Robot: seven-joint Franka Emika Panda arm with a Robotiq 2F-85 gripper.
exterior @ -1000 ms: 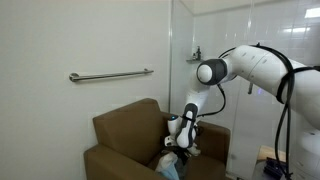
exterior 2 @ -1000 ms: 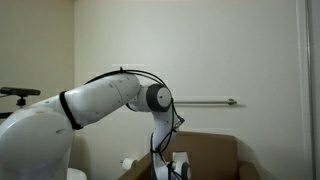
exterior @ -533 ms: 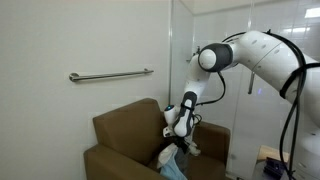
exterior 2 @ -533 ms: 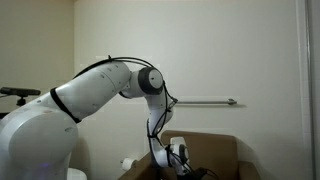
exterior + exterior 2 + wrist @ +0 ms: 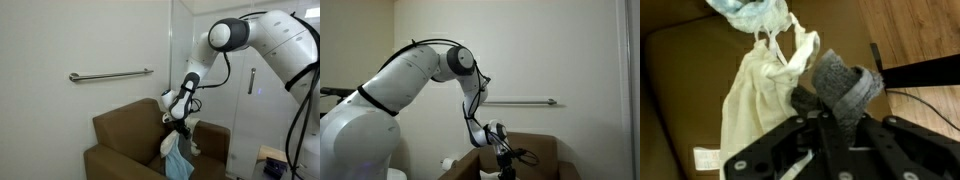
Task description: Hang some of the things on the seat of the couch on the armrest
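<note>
The grey cloth (image 5: pixel 845 88) had come up off the seat (image 5: pixel 680 95): a second before, it lay low in the couch (image 5: pixel 122 128) with the fingers (image 5: pixel 805 102) pressed down at it. It now hung bunched between them, lower middle of the wrist view, and they were clamped narrow on its fold. In an exterior view a pale blue-white length (image 5: pixel 176 156) dangled below the wrist at lower centre, its lower end near the seat or just clear of it; I could not tell which. Next to the grey cloth in the wrist view, the pale cloth (image 5: pixel 758 105) spread down the left of the frame, its top drawn towards the fingers. Whether it was caught in the grip or only trailed on the cushion could not be told. A blue-white piece (image 5: pixel 755 14) sat at the top edge of that view, on the seat. The arm (image 5: pixel 196 72) had straightened and risen over the same second, carrying the wrist from seat level to about the height of the couch back. So the pick looked done and the carry begun. The armrest (image 5: pixel 214 136) stood just to the right of the hanging cloth in that exterior view, a pale cloth draped over it. The likely need was more height, so the tail would clear its edge, then a move sideways. The wall bar (image 5: pixel 110 75) at upper left played no part.
</note>
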